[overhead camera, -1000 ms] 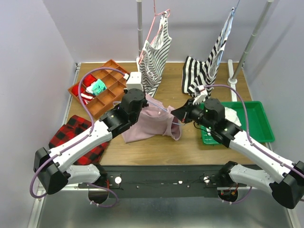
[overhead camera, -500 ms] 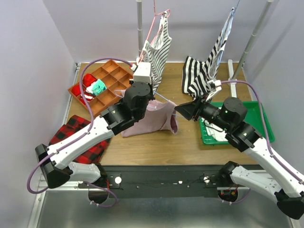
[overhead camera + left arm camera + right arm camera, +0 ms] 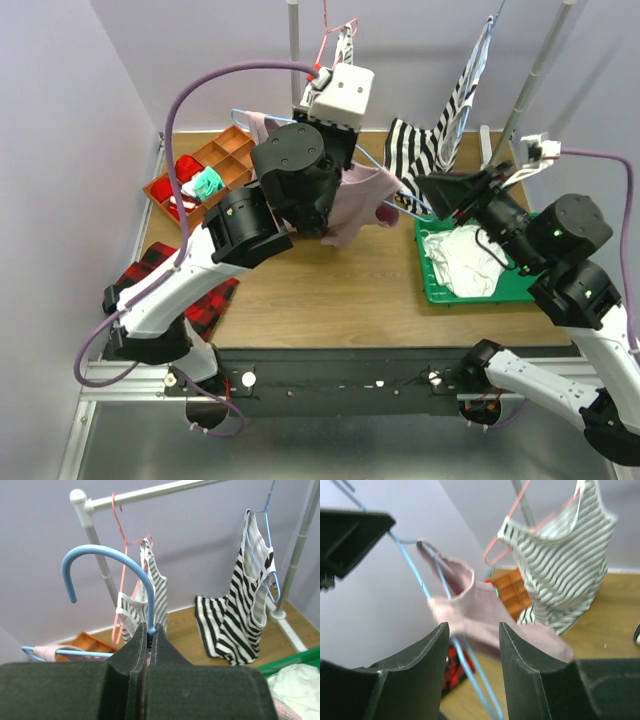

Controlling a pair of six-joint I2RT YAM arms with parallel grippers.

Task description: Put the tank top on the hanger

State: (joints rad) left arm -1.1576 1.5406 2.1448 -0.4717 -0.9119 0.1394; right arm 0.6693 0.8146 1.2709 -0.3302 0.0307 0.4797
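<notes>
- The tank top (image 3: 362,200) is plain dusty pink, thin and limp, and hangs in folds from the hanger (image 3: 102,549) above the table.
- One strap loops over a hanger end. The other seems to as well, but the arm hides it.
- The left gripper (image 3: 150,630) pinches the hanger's neck, fingers together.
- The right gripper (image 3: 472,627) has its fingers apart, holding nothing, beside the top.
- Count: one pink top, two striped tops (image 3: 250,610) on the rail, one white garment (image 3: 460,265).

Mauve-pink tank top (image 3: 352,205) hangs midair on the tilted pale blue hanger (image 3: 95,550).
</notes>
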